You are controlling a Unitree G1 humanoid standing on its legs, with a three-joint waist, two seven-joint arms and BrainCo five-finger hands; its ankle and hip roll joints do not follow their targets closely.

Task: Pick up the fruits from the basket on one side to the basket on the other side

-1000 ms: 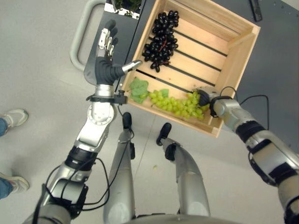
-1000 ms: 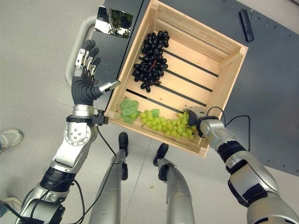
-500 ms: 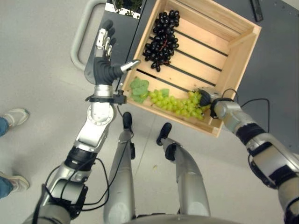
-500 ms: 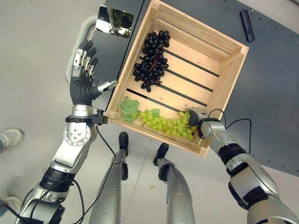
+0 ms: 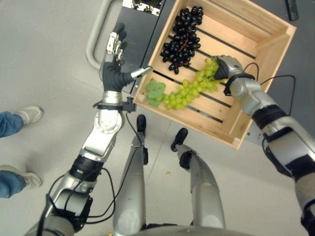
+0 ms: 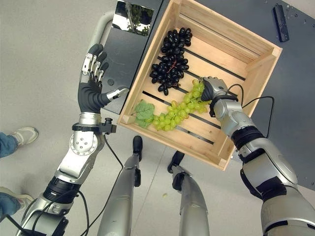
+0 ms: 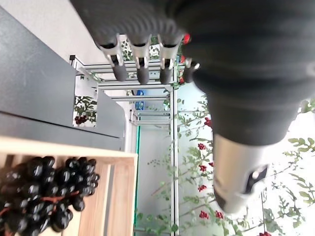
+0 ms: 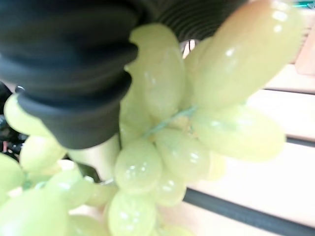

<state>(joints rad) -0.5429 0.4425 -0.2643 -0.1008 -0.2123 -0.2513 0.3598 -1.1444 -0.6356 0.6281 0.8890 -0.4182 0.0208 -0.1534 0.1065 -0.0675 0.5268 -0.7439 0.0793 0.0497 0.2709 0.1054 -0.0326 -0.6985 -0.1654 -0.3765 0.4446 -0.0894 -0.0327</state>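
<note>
- Person's shoes (image 5: 27,114) on grey floor (image 6: 29,59), robot's left side, well apart from the work.
- L hand (image 6: 93,83) held up just outside crate's near-left corner, fingers straight & spread, thumb pointing at the rim; holds nothing. Prob. parked there to keep clear of the R arm.
- Wooden crate (image 6: 268,86) sits on dark tabletop (image 6: 295,123), tall slatted walls all round, so fruit must go up & over a rim, not sideways.
- Green grapes (image 6: 174,115) w/ leaf (image 6: 143,110): bunch trails diagonally across crate floor, leaf end near the near-left wall, stem end up at the R hand.
- R hand (image 6: 212,87) inside crate, fingers curled round top of the green bunch; wrist view shows grapes pressed against the palm cover. Grabbing the stem end lets the rest hang free on lifting, I'd judge.
- Black grapes (image 6: 170,66) lie just beyond, far-left part of crate, close to the green bunch; risk of snagging.
- Far-right half of crate bare: open room to raise the bunch.
</note>
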